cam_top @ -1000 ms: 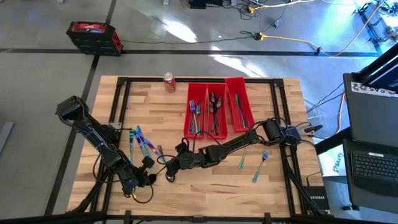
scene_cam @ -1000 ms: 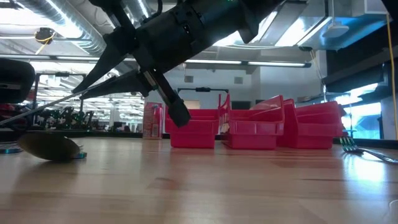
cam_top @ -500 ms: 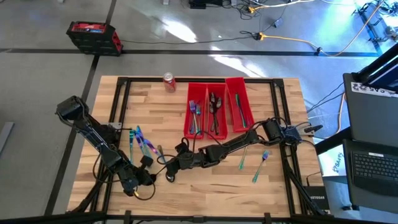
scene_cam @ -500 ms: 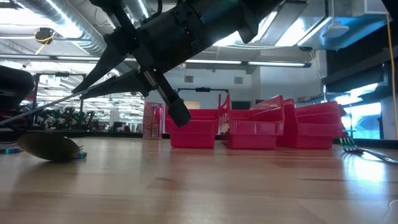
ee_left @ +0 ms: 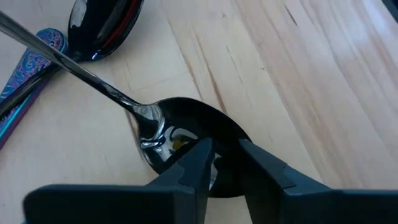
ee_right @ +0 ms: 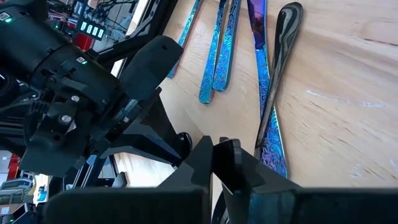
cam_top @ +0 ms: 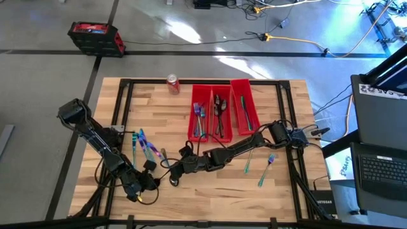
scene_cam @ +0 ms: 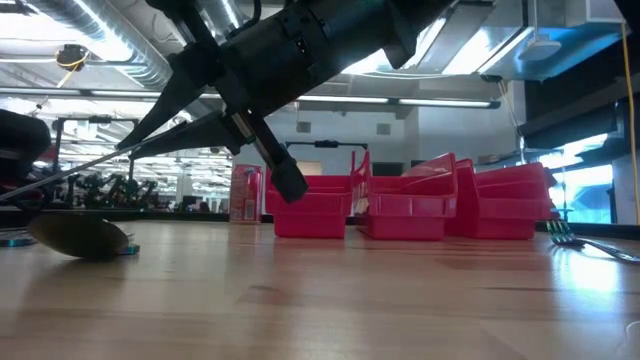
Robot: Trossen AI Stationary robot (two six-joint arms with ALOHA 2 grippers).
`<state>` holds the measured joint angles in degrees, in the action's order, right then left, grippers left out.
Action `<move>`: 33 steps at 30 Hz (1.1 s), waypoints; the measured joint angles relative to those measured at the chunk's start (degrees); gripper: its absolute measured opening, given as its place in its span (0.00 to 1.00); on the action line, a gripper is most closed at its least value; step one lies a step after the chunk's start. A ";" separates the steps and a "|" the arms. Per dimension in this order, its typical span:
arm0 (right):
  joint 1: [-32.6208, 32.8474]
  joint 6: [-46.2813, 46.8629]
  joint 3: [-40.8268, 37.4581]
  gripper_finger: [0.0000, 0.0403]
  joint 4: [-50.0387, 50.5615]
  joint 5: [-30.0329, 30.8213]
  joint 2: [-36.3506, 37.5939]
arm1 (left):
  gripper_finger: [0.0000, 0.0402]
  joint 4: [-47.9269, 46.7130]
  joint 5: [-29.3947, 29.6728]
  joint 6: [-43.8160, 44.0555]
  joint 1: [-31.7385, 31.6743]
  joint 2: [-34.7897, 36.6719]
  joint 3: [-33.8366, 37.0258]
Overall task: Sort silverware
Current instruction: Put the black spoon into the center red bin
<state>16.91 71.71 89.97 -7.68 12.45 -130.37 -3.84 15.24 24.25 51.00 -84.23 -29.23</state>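
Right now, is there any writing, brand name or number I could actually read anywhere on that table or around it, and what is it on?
One brand name can be read.
Red soda can: too small to read.
Dark box at the table's right corner: light print, reads NETGEAR.
White label on the equipment to the right: print blurred.
Dark and red case on the floor: no legible text.

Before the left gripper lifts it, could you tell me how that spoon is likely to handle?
The spoon looks polished and mirror-like, so probably slippery between the left gripper fingers. It seems rigid metal, unlikely to flex. Held by its handle in the right gripper, it may rock or pivot if nudged.
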 joint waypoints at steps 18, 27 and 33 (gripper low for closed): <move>0.00 -0.19 -0.02 0.00 -0.03 0.00 -0.01 | 0.08 -0.48 2.52 -4.95 -0.06 2.55 -0.02; 0.00 -0.42 -0.02 0.00 0.00 0.00 -0.02 | 0.00 -0.50 2.36 -5.21 -0.04 3.04 -2.76; -0.09 -2.57 -0.02 0.00 -0.04 -1.82 -0.02 | 0.00 -6.07 2.02 -5.36 0.28 3.13 -6.13</move>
<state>16.82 69.14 89.95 -7.72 10.63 -130.39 -9.91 17.26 18.90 51.28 -81.10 -35.37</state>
